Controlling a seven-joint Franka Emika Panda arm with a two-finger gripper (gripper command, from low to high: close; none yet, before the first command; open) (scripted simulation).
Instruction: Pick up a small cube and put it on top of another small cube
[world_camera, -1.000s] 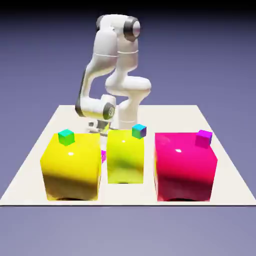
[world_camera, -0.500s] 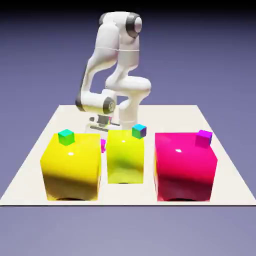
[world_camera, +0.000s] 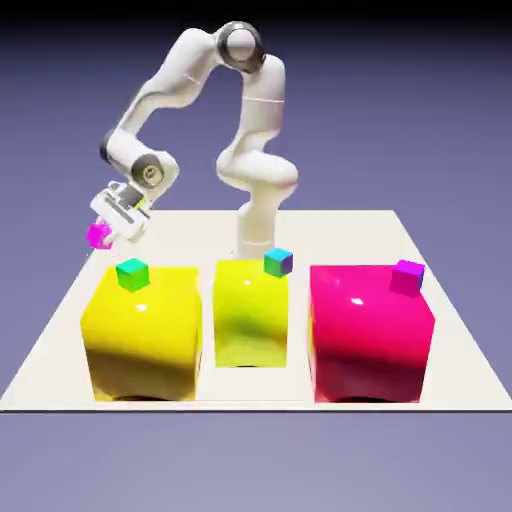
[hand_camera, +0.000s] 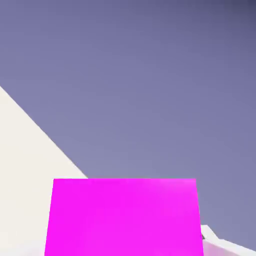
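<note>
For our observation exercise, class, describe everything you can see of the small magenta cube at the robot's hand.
The small magenta cube is plain and bright, with flat, smooth-looking faces and straight edges. It is held, tilted, in the end effector, up off the table at the exterior view's left, behind the big yellow cube. The hand view shows one face large; its lower part is cut off.

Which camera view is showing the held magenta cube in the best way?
The hand view: the magenta cube fills its lower middle, large and unhidden by the claw. The exterior view shows it small, at the claw, left of the green cube.
</note>
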